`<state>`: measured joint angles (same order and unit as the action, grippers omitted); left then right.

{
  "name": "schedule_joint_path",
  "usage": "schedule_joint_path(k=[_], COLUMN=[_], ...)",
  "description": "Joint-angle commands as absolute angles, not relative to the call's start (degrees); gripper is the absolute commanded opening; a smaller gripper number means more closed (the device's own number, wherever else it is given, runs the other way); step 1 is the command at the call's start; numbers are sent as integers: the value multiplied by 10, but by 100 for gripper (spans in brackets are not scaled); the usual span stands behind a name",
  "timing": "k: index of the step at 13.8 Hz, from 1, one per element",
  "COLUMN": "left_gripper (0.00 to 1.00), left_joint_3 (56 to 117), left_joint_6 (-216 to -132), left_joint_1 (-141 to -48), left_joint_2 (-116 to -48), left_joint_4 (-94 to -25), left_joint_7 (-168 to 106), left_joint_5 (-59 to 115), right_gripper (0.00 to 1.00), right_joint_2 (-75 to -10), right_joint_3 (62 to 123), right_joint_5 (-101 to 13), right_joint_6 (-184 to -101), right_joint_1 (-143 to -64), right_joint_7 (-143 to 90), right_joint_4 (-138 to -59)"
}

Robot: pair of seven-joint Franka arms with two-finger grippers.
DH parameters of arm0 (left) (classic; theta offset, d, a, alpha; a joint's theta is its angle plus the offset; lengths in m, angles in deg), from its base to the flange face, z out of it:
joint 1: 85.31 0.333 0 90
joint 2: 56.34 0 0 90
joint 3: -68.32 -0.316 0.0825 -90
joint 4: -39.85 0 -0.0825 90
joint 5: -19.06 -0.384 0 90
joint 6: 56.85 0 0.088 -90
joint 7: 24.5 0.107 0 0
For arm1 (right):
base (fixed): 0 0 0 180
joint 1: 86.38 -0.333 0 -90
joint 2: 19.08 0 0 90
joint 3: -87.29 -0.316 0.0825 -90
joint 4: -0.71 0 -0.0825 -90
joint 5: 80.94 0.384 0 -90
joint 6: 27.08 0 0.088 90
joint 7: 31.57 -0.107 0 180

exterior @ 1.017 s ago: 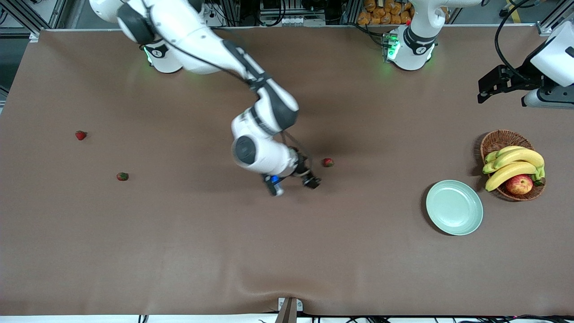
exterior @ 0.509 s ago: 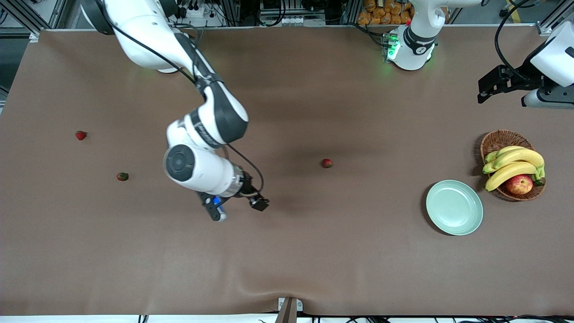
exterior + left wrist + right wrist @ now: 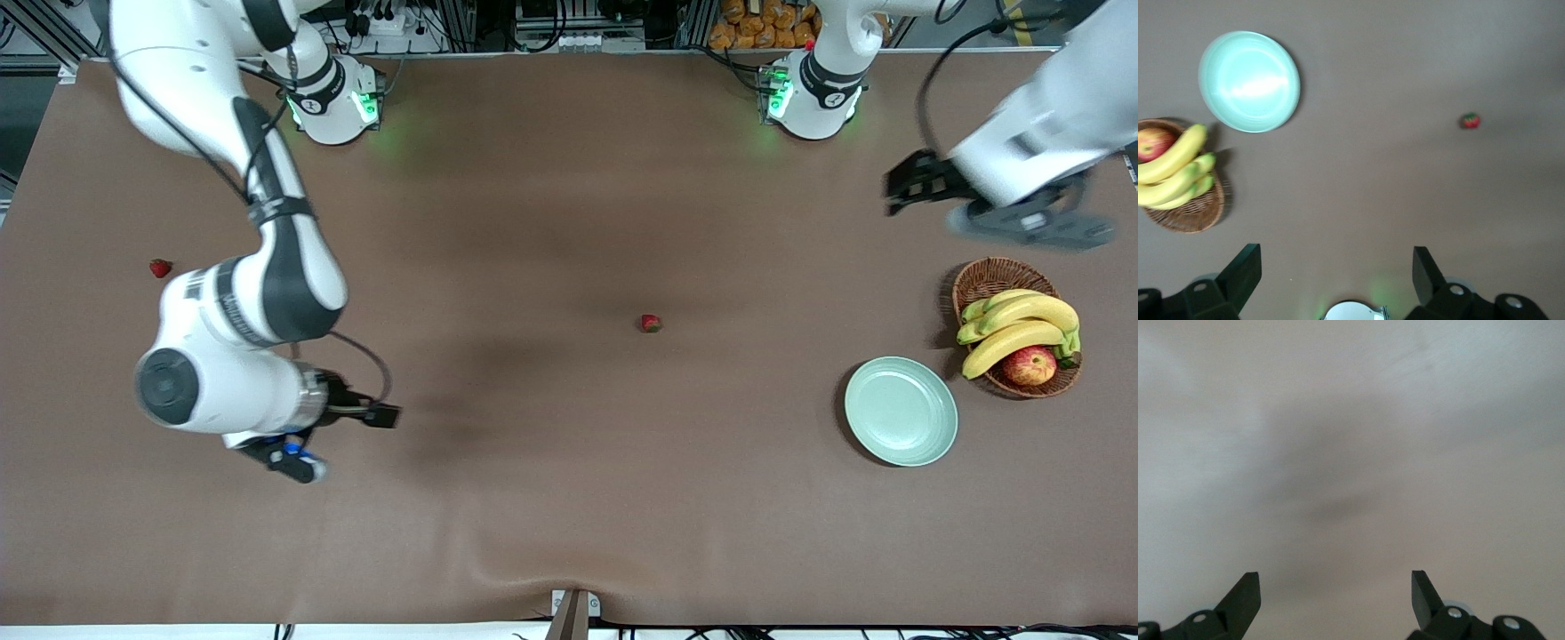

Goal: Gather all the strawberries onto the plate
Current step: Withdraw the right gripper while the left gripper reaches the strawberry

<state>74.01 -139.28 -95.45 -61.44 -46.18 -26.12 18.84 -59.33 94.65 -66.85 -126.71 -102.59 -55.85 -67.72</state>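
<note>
One strawberry lies mid-table and shows in the left wrist view as a strawberry too. A second strawberry lies toward the right arm's end. The pale mint plate sits empty beside the basket, and the left wrist view shows that plate from above. My right gripper hangs open over bare table between the two berries, and in its wrist view the right gripper holds nothing. My left gripper is open over the table next to the basket. In its own view the left gripper is empty.
A wicker basket with bananas and an apple stands at the left arm's end, next to the plate. It also shows as a basket in the left wrist view. The brown cloth wrinkles near the front edge.
My right arm has swung away from the middle strawberry toward its own end of the table and now covers the berry seen there earlier. My left arm has started moving inward.
</note>
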Motion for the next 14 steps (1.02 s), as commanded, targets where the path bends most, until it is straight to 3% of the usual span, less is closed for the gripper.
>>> schedule_joint_path(k=[1, 5, 10, 14], left_gripper=[100, 100, 100, 100], left_joint_3=[752, 761, 761, 761], left_joint_6=[-1407, -1480, -1695, -1787], left_joint_1=[-1007, -1082, -1125, -1135], left_joint_2=[-686, -736, -735, -757], left_joint_4=[-452, -495, -653, -698], left_joint_7=[-274, -435, -563, -671], left_joint_5=[193, 197, 210, 210], right_gripper=[100, 100, 100, 100], right_joint_2=[-511, -455, -432, -412], right_joint_3=[940, 941, 942, 942], right_joint_5=[-708, -784, -816, -817], right_joint_6=[-1275, -1276, -1292, -1435], right_joint_1=[-1010, -937, -858, -845], right_joint_7=[-501, -370, -274, -263], right_joint_4=[-799, -892, -977, -1111])
